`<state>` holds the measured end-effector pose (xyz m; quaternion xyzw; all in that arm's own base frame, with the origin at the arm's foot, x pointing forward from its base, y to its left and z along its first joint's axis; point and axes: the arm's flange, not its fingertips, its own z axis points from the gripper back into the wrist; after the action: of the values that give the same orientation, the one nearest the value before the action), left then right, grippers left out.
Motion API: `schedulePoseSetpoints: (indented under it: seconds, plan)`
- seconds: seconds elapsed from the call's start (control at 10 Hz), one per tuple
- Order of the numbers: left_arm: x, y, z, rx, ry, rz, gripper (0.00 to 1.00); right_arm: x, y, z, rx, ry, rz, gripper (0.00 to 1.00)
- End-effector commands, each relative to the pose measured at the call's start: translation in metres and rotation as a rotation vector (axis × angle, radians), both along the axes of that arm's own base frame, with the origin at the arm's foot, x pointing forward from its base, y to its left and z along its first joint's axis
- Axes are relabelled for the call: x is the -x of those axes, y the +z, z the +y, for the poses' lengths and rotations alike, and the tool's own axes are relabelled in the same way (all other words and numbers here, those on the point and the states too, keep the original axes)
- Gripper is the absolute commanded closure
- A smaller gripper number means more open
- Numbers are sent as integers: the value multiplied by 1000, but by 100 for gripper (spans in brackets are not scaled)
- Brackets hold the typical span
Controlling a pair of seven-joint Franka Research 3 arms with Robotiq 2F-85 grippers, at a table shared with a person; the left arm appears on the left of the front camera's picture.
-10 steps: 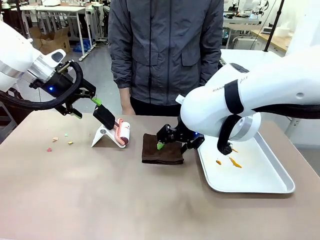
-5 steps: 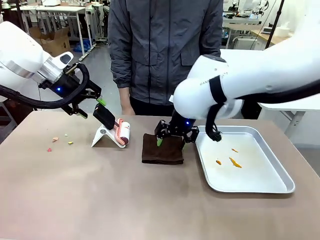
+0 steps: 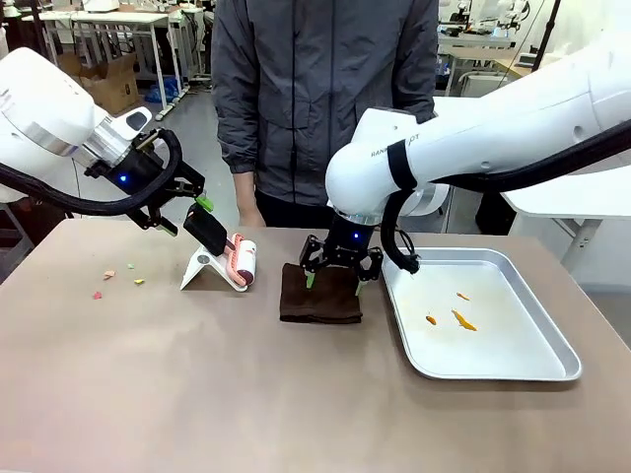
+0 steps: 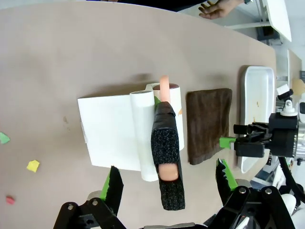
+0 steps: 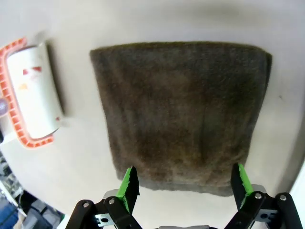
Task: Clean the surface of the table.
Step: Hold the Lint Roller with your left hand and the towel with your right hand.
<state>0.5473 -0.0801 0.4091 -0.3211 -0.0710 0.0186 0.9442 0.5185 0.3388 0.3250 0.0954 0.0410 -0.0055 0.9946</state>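
The right gripper (image 3: pixel 340 274), jaws apart and empty, hangs just above the folded brown cloth (image 3: pixel 320 299), its arm having lowered it a little over the cloth during the last second. The left gripper (image 3: pixel 182 212), likewise spread wide, has edged toward the black handle (image 3: pixel 207 229) of the lint roller (image 3: pixel 242 261) propped on its white stand (image 3: pixel 200 269), fingers either side of the handle but not closed on it. The table (image 3: pixel 246 394) fills the foreground, with coloured scraps (image 3: pixel 108 275) lying toward its left side, well apart from both tools. Both arms look poised to grasp; cleaning here appears not yet begun.
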Motion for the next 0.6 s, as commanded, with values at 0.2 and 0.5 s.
schedulePoseSetpoints:
  seconds: [0.2, 0.5]
  plan:
    - [-7, -2, -8, 23, -28, 5, 0, -3, -12, 1, 106, -75, -14, 0]
    - [-9, -5, -9, 20, -35, 11, 0, -4, -14, -2, 108, -94, -91, 0]
